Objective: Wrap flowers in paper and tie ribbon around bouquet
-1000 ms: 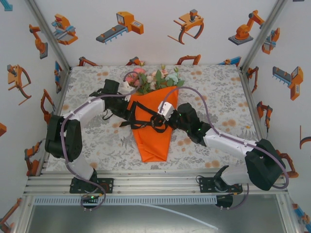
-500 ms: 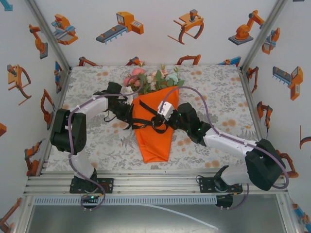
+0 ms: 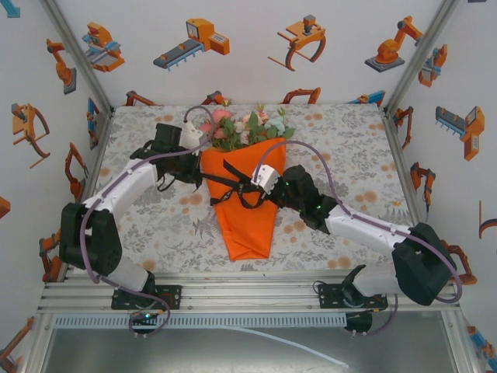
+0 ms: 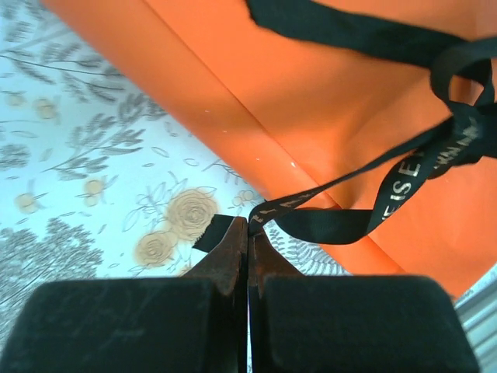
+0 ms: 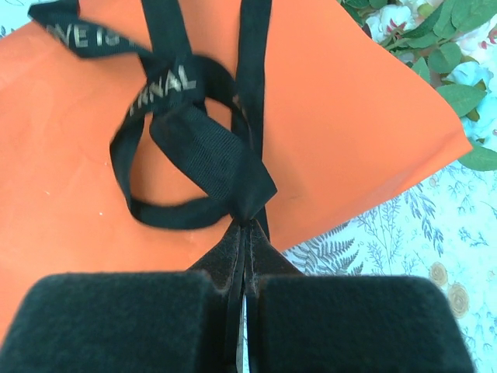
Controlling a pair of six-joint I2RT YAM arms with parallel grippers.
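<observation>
At nine o'clock of the paper (image 3: 247, 221): left gripper (image 4: 247, 228), pinched shut on a ribbon (image 4: 397, 189) end. Paper cone lies mid-table, flowers (image 3: 245, 127) at twelve. At three o'clock: right gripper (image 5: 247, 227), clamped on the ribbon's loop. Ribbon likely soft, light, slippery; best gripped near its ends.

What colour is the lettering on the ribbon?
Pale gold on the black ribbon, clearest in the right wrist view.

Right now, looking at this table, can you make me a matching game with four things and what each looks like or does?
1 flowers
2 paper
3 ribbon
4 left claw

A black, looped over the cone
B shut, pinching a strip's end
C bright orange cone
D sticking out of the cone's far end

Pairs: 1-D, 2-C, 3-A, 4-B
</observation>
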